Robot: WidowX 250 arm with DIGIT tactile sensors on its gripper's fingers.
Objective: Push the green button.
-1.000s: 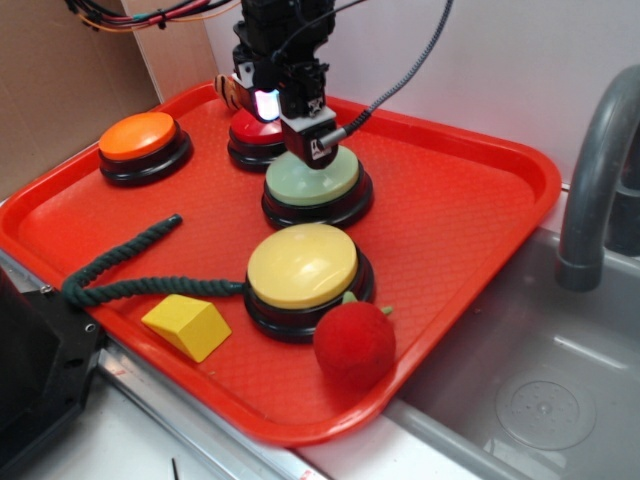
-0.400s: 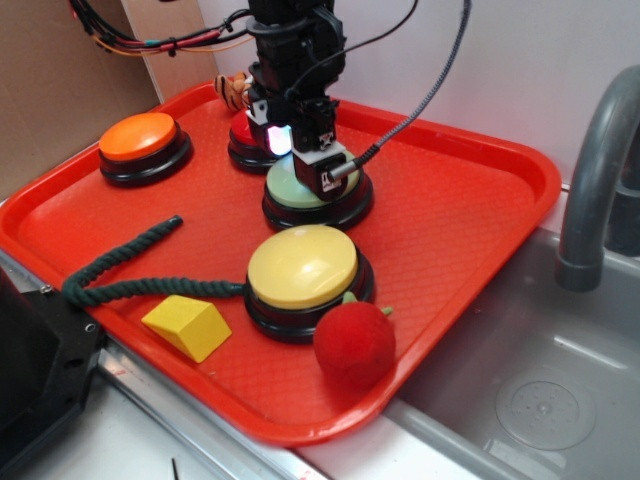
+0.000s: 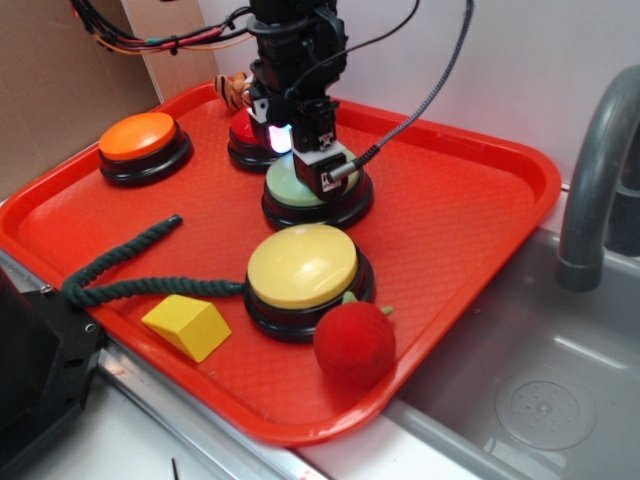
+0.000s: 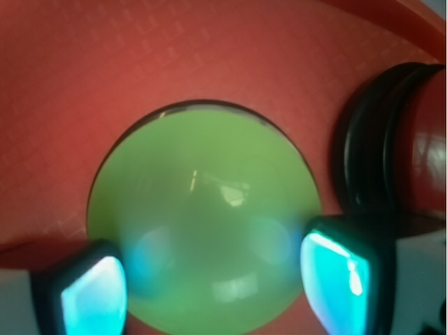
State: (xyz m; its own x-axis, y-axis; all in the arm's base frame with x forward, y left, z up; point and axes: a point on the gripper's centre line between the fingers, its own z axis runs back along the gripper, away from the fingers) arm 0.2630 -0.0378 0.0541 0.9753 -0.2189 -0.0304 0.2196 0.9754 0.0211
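The green button sits on its black base in the middle of the red tray. My gripper stands straight down on its dome and hides most of the top. In the wrist view the green button sits in the middle of the frame, and my gripper is open. Its two glowing cyan fingertips stand wide apart over the dome's near edge, at or very near its surface. Nothing is held between them.
A red button stands just behind the green one, and in the wrist view this red button lies at the right. An orange button, a yellow button, a yellow wedge, a red plush fruit and a dark rope share the tray. A sink with a faucet lies to the right.
Over the last second my gripper came down and slightly forward onto the green button. Since 0.4 s ago it has barely moved.
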